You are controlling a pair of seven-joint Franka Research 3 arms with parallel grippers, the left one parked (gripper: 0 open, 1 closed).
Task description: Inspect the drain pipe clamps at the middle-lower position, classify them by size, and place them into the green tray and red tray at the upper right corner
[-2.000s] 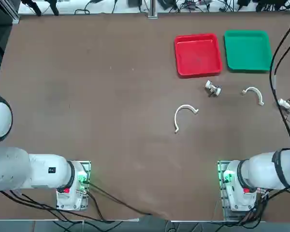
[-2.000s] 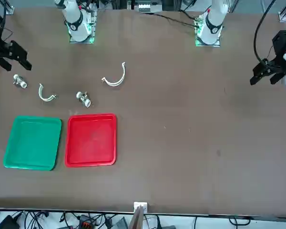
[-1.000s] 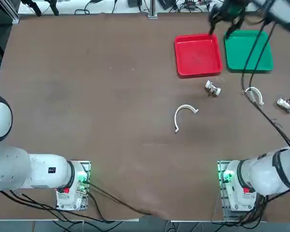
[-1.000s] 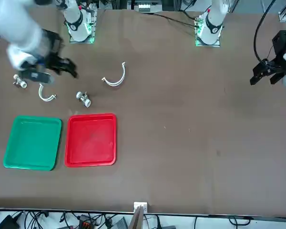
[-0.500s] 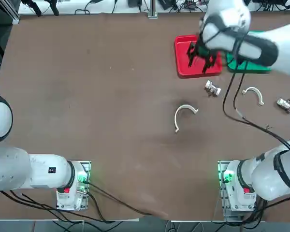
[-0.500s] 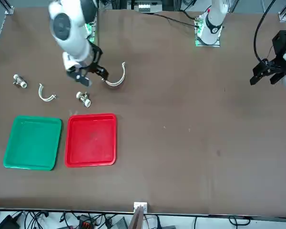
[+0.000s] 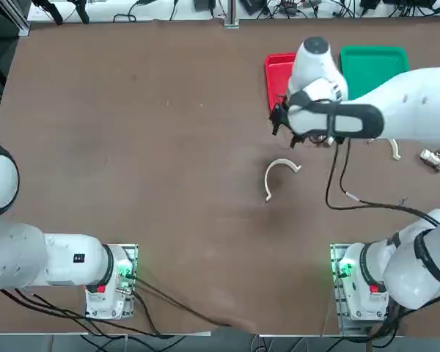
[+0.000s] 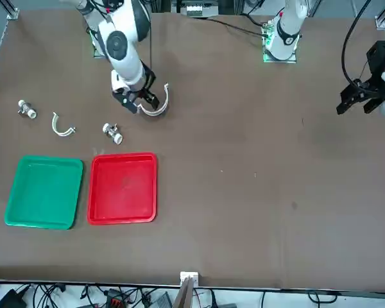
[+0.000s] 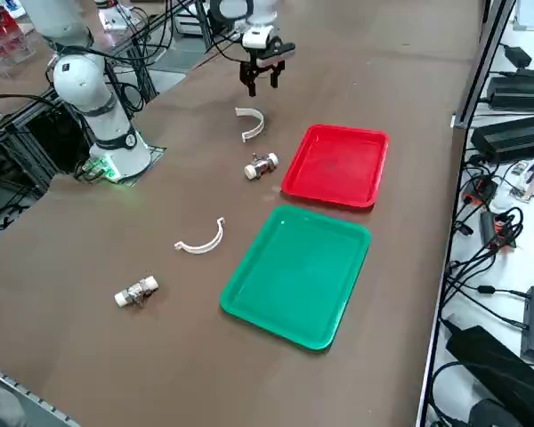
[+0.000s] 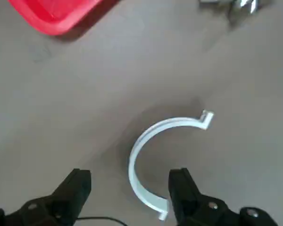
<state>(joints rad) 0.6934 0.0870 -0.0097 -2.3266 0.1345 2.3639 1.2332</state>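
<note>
Right hand (image 10: 129,188): hangs above the worktop (image 7: 132,147) over the large clamp, fingers spread wide, nothing held. In the wrist view the two black fingertips (image 10: 78,181) stand either side of the arc's lower end, apart from it.
Large clamp (image 7: 279,174): a white C-shaped arc lying flat on the brown worktop, near the middle, one end tab bent outward. In the front view it lies just beside the hand (image 8: 136,102); its arc (image 8: 157,106) partly shows past the fingers.
Small clamp (image 9: 202,242): lies flat on the worktop just beside the green tray, well apart from the hand. From overhead only one end shows (image 7: 394,151); the arm covers the rest.
Red tray (image 9: 334,165): holds nothing, at the far right part of the worktop, beside the green tray. The arm hides much of it from overhead (image 7: 277,70).
Green tray (image 9: 298,276): also holds nothing, next to the red tray.
Metal fittings: one (image 9: 262,166) lies between the large clamp and the red tray; another (image 9: 135,292) lies near the worktop's edge, past the small clamp.
</note>
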